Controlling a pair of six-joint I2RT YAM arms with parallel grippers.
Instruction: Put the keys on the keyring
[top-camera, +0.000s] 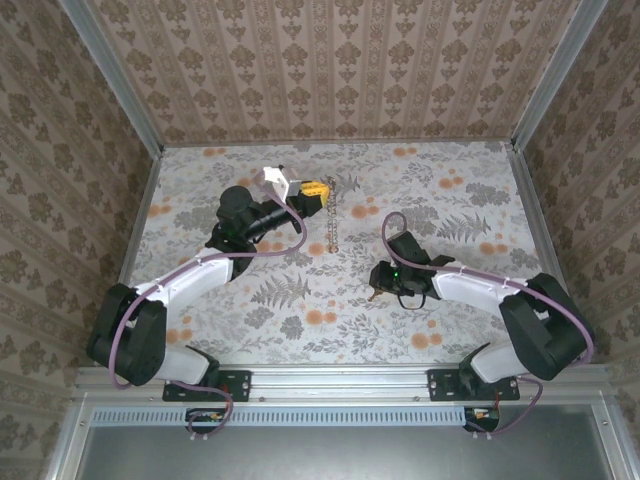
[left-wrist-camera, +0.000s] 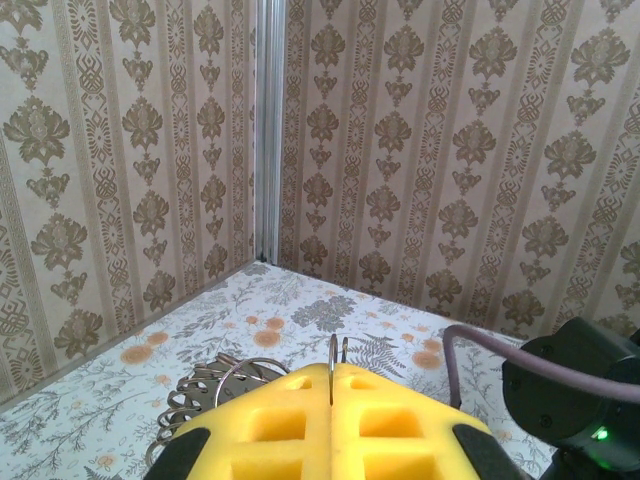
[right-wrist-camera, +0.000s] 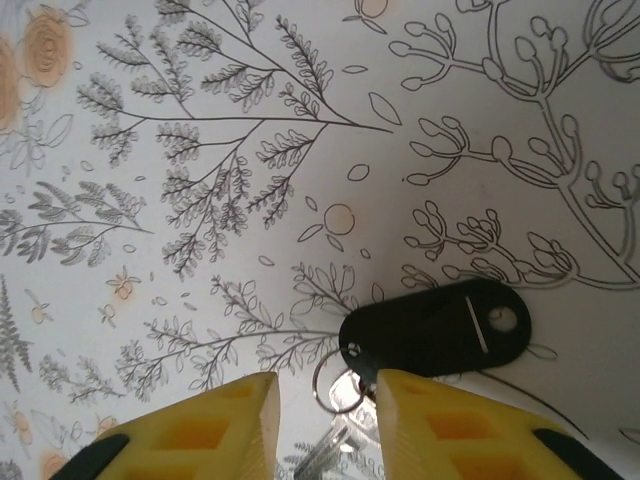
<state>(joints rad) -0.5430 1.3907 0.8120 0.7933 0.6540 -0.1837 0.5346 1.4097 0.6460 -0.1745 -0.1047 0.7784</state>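
Pinching thin tan wavy-edged keyring (left-wrist-camera: 197, 398) in my left claw (left-wrist-camera: 333, 372), right claw (right-wrist-camera: 327, 387) parted around tiny black-headed silver key (right-wrist-camera: 435, 330)

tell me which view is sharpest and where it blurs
right wrist: sharpest, faint shadow beside the black oblong plastic key tag; left wrist: yellow left claw shut on the thin wire keyring slightly soft; top external: evenly lit, small detail lost

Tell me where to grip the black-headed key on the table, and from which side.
Grip the black head across its short width, coming straight down from above. It lies flat on the table with both long edges free and looks like the bulkiest part. The silver blade, seen between the fingers of the right gripper, is probably too thin to pinch reliably.
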